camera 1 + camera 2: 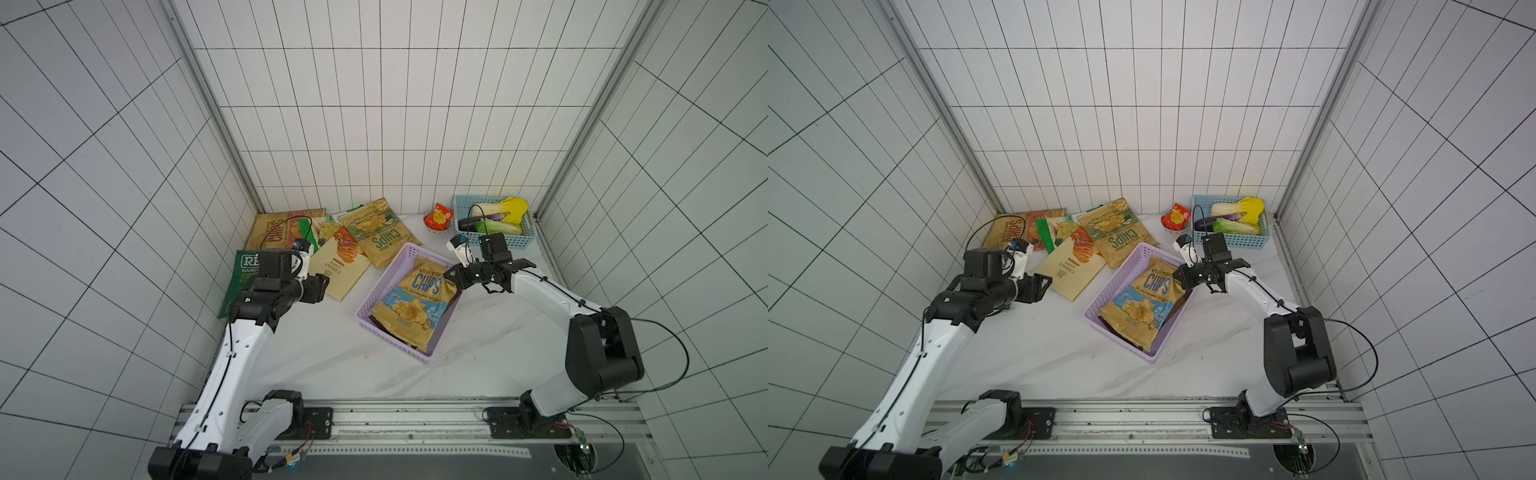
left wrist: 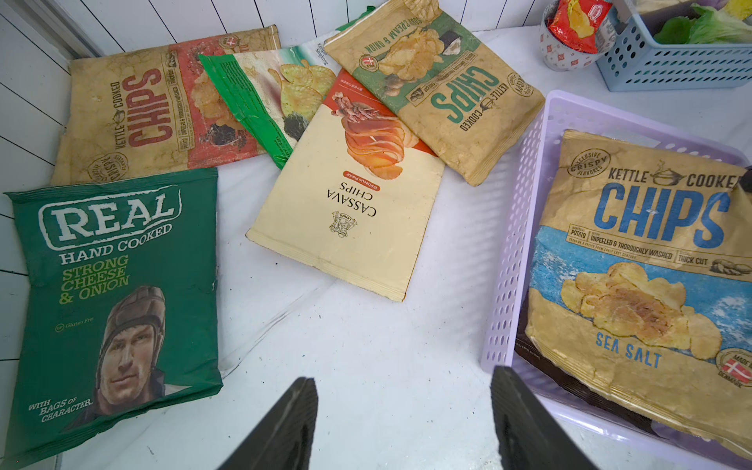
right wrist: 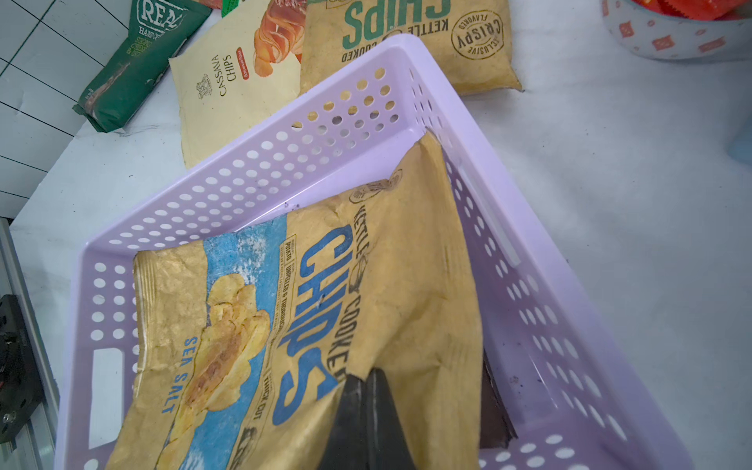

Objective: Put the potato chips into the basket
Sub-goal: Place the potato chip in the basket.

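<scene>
White table (image 1: 332,357), potato chips (image 1: 376,239), lilac basket (image 1: 384,278), blue basket (image 1: 498,242), cup (image 2: 563,57)

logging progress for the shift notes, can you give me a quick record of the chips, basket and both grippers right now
basket: lilac, two bags inside
in basket: sea salt bag on top, dark bag beneath
right gripper: shut on the sea salt bag's corner
left gripper: open, empty, above bare table
outside basket: REAL bag, cassava bag, sour cream bag, red CHIPS bag, green-white bag
</scene>
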`<state>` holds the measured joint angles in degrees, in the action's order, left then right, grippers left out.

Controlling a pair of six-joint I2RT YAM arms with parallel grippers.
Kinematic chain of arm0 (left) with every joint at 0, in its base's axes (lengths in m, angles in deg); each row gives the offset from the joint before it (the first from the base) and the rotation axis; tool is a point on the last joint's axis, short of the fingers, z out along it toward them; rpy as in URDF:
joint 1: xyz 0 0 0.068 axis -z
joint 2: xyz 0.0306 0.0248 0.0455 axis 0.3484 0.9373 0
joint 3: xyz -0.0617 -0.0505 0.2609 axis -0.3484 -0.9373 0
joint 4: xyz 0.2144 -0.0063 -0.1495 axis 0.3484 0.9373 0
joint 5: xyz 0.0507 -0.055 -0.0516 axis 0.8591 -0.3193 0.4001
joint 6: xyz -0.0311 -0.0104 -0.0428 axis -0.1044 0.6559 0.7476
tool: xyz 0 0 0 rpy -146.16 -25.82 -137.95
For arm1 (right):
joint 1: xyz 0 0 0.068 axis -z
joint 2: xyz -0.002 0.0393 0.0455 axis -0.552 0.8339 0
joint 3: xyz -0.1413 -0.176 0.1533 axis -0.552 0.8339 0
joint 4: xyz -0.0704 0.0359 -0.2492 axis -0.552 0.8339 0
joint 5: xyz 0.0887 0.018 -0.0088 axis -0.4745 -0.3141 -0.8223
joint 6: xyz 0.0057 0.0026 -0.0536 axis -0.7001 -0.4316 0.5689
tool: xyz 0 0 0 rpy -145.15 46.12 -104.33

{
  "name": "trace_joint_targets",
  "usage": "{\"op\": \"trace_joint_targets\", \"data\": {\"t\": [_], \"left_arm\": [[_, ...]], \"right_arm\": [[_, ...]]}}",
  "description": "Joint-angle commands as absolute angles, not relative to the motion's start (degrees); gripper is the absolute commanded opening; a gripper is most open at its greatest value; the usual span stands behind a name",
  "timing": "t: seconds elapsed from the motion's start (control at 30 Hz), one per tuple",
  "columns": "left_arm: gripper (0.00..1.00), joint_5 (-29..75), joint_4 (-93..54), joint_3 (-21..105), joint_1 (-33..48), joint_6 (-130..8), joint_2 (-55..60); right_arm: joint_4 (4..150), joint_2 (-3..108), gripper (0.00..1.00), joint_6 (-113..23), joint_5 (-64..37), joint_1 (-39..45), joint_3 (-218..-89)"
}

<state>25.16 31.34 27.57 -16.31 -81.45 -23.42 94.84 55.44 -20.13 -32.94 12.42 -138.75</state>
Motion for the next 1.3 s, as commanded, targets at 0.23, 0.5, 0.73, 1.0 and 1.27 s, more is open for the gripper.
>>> {"op": "trace_joint_targets", "data": {"t": [0.23,0.5,0.73,1.0,1.27], "left_arm": [[0.66,24.79,29.75,26.81,-15.65,-81.11,-24.43],[0.67,25.05,28.97,26.18,-15.64,-81.2,-24.11],[0.67,24.66,28.55,25.65,-15.64,-81.33,-23.66],[0.67,24.41,28.65,25.65,-15.64,-81.45,-23.3],[0.67,24.92,28.87,25.74,-15.6,-81.53,-23.29]], "right_arm": [[95.47,60.68,0.26,-18.74,-33.78,12.66,-145.44],[98.46,52.21,0.45,-27.32,-23.11,12.67,-146.53],[99.13,52.57,0.33,-42.57,-28.31,8.67,-145.65],[96.07,60.24,0.36,-48.5,-23.98,6.92,-143.09],[96.12,66.67,0.42,-48.33,-20.3,7.54,-141.6]]}}
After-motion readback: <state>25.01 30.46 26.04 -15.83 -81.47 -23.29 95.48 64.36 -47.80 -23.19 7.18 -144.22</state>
